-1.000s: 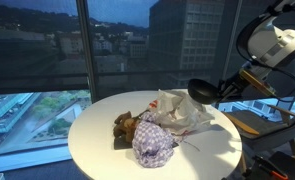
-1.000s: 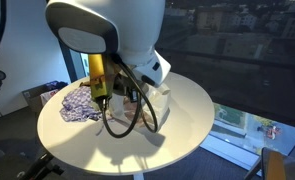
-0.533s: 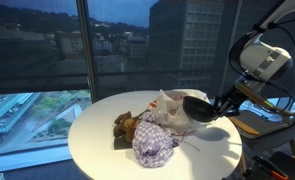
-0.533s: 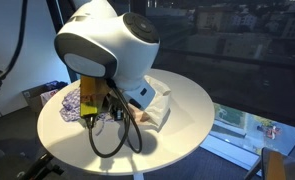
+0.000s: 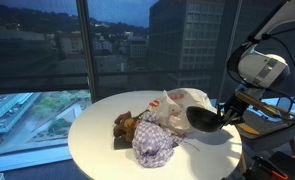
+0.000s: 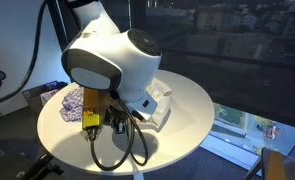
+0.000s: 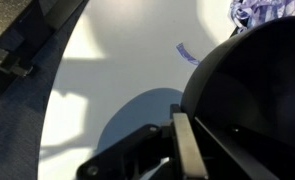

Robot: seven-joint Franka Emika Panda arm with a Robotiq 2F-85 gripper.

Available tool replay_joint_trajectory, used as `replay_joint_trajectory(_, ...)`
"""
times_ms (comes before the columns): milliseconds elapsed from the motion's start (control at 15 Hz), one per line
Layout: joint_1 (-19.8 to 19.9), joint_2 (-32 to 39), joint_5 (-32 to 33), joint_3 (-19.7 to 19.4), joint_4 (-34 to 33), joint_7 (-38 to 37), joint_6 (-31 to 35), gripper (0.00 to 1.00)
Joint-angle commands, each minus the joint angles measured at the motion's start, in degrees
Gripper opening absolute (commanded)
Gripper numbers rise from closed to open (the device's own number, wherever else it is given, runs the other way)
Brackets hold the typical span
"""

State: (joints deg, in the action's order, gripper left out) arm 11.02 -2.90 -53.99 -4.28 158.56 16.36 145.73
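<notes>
One black bowl (image 5: 201,120) is hanging low over the edge of one round white table (image 5: 97,140) in an exterior view. The single gripper (image 5: 221,112) is clamping onto its rim. Three other things are lying bunched at the table's middle: one blue-and-white checked cloth (image 5: 153,145), one brown soft lump (image 5: 125,126) and one crumpled white bag (image 5: 177,105), which is sitting just beside the bowl.

The arm is reaching in from off the table, bending down at the wrist, its bulky white joint (image 6: 112,65) filling an exterior view, with black cables (image 6: 117,150) looping beneath.

In the wrist view the bowl (image 7: 257,90) is showing as smooth, matte and round, a dark flat finger (image 7: 190,145) is pressing against its wall, and its shadow is falling on the glossy tabletop (image 7: 117,70).
</notes>
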Motion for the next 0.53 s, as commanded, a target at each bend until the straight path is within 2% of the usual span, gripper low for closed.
replay_joint_trajectory(0,-3.42,1.99,4.46,0.59,-2.21,-4.96,3.67,0.02)
replay_joint_trajectory(467,-6.71,11.05,13.57,1.42,-13.63,-11.73,8.42,0.02)
